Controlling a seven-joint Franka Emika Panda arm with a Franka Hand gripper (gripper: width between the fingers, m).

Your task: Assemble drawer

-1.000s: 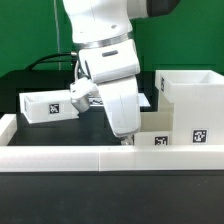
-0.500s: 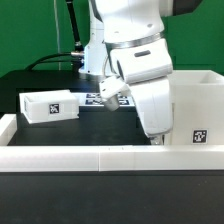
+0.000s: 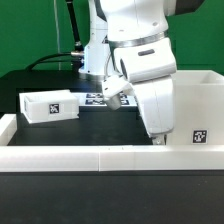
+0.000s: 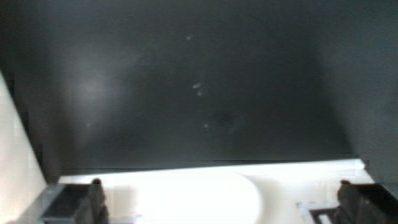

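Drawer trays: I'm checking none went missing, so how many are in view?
1: the tray lies at the exterior view's left, apart from the casing. A second may be hidden behind the gripper.

Black table (image 3: 50,133), low white wall (image 3: 70,158) edging it, marker board (image 3: 92,98) farther back.

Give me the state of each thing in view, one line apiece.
gripper: open, fingers wide apart, lowered near the table.
white part: lying between the fingers, contact unclear.
tray: resting on the table, untouched, apart from the casing.
casing: upright on the table, not held.
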